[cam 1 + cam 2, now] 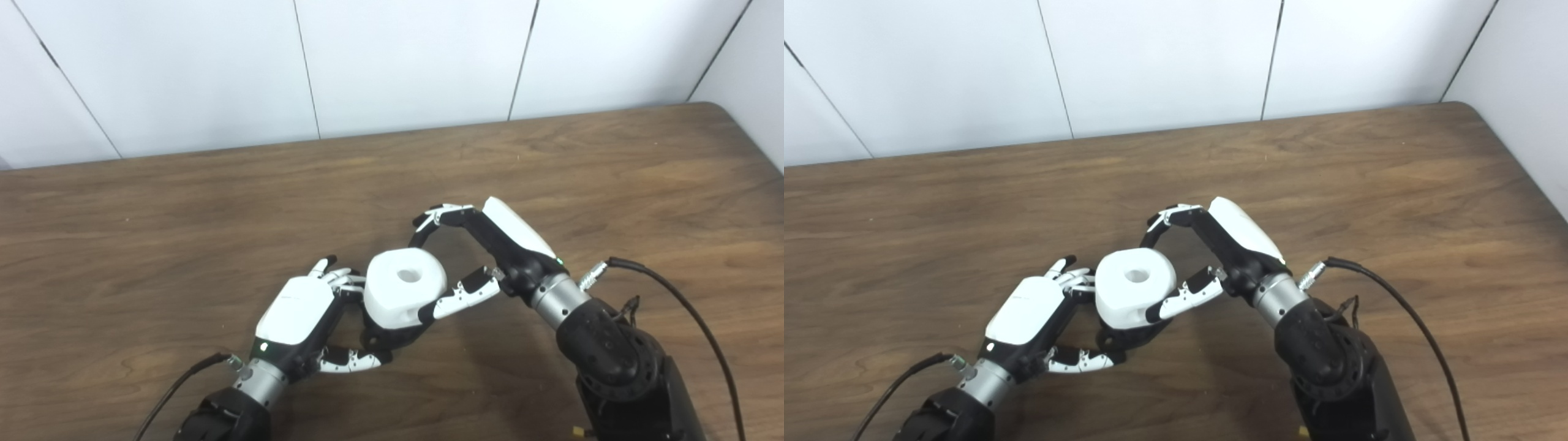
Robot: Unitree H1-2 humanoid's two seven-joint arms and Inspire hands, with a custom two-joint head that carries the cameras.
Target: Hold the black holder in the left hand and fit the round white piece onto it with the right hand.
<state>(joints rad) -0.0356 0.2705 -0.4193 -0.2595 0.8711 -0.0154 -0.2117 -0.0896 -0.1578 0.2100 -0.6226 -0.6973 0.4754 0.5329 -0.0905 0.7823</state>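
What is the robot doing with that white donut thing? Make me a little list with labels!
white piece: round white piece with a hole on top, sitting over the black holder
black holder: mostly hidden under the white piece, only its dark base shows
left hand: left hand wrapped around the holder from the left side
right hand: right hand gripping the white piece, fingers behind it and thumb in front
surface: brown wooden table
fully seated: cannot tell
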